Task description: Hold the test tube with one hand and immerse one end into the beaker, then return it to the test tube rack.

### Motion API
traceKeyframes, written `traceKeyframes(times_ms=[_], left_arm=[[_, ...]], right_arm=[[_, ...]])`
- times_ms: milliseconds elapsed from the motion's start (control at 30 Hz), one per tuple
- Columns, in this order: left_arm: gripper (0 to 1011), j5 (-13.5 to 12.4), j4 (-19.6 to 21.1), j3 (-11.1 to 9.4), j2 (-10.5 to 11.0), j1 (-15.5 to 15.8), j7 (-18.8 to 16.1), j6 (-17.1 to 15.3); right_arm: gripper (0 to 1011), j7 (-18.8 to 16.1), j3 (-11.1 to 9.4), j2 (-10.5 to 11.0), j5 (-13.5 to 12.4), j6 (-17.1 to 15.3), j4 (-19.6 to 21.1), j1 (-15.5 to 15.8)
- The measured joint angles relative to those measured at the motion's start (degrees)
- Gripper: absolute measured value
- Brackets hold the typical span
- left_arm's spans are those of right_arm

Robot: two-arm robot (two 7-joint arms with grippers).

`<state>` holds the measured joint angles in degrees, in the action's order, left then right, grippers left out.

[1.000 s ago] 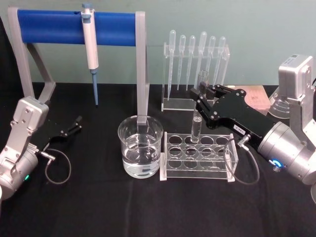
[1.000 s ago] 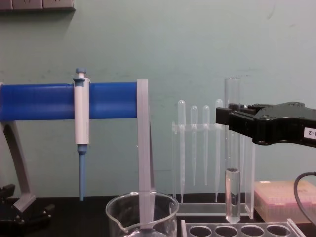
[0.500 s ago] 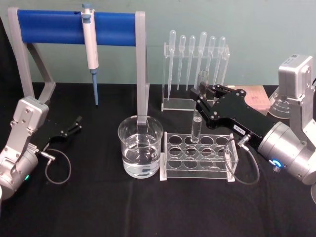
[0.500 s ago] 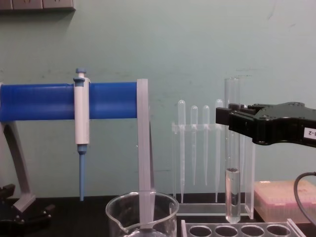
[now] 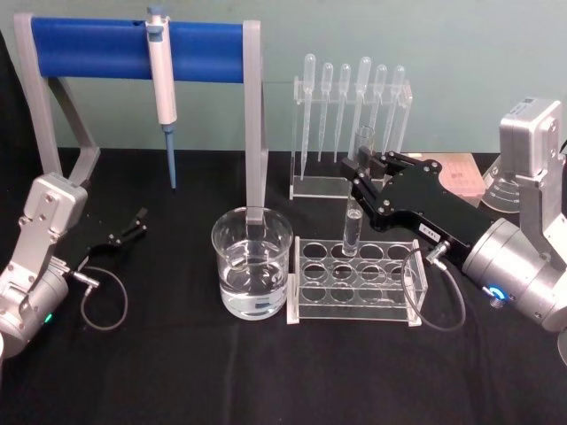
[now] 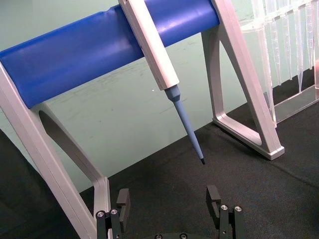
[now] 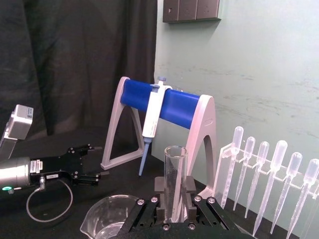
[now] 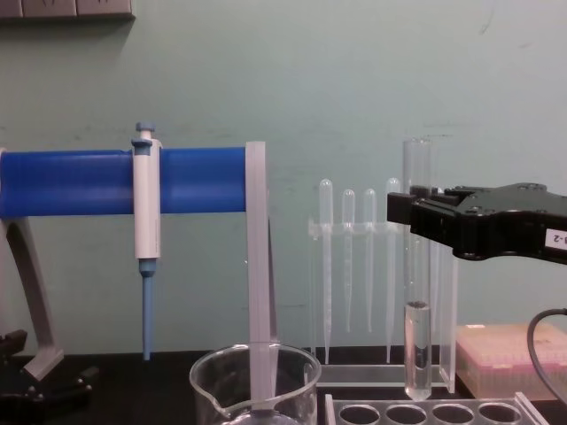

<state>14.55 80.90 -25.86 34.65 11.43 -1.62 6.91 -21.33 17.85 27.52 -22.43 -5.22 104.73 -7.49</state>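
- Right gripper: jaws pinch the upright test tube high up, leaving its rounded end free below them, just above the rack.
- Beaker: left of the jaws, lower.
- Left gripper: parked, jaws spread.

- The left gripper sits low over a black table cloth, its two black fingers spread apart with nothing between them.
- Ahead of it stands a grey frame carrying a thick blue bar.
- A white pipettor hangs from the bar, its blue tip clear of the cloth.
- Clear plastic pipettes stand beyond the frame's leg, before a pale green wall.
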Motion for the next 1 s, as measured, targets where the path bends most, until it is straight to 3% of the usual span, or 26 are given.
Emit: traceKeyframes(times_ms=[1000], left_arm=[[1000, 0.0, 0.0, 0.0, 0.0, 0.0, 0.0, 0.0]], right_arm=[[225, 0.0, 0.0, 0.0, 0.0, 0.0, 0.0, 0.0]])
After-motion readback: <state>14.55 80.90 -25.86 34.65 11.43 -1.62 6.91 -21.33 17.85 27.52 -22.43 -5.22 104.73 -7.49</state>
